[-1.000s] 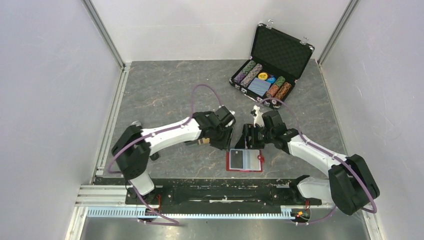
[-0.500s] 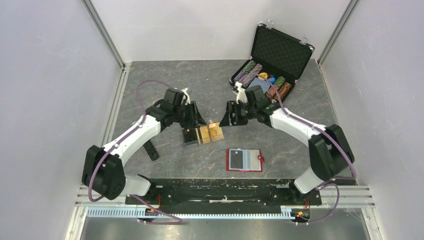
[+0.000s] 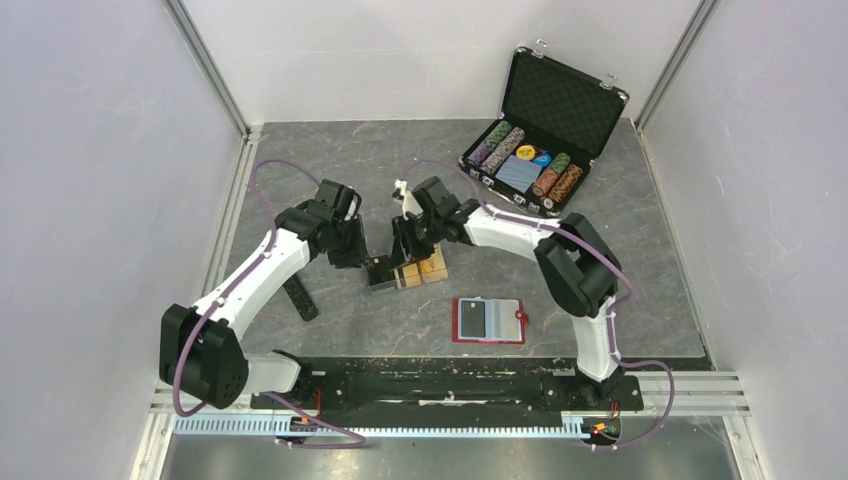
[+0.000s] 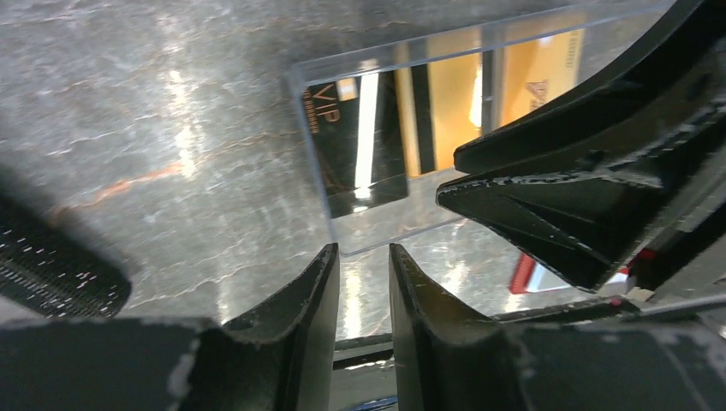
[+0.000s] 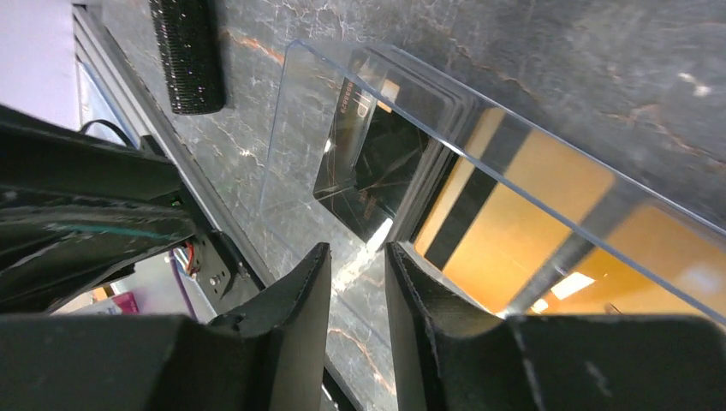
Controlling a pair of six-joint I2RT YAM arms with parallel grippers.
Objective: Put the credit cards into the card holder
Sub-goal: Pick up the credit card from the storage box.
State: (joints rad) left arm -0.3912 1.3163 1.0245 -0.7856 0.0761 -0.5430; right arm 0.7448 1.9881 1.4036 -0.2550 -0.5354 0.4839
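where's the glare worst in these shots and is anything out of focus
Left wrist view: a bright white streak washes out part of the black card, and the table shines in patches. Right wrist view: the clear tray wall mirrors light. Top external view: even light, sharp, no glare.

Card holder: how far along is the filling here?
Done: the holder lies open; its dark panel may be a card. In hand: nothing; left gripper and right gripper sit at the clear tray, jaws slightly apart. Remaining: the black and gold cards in it.
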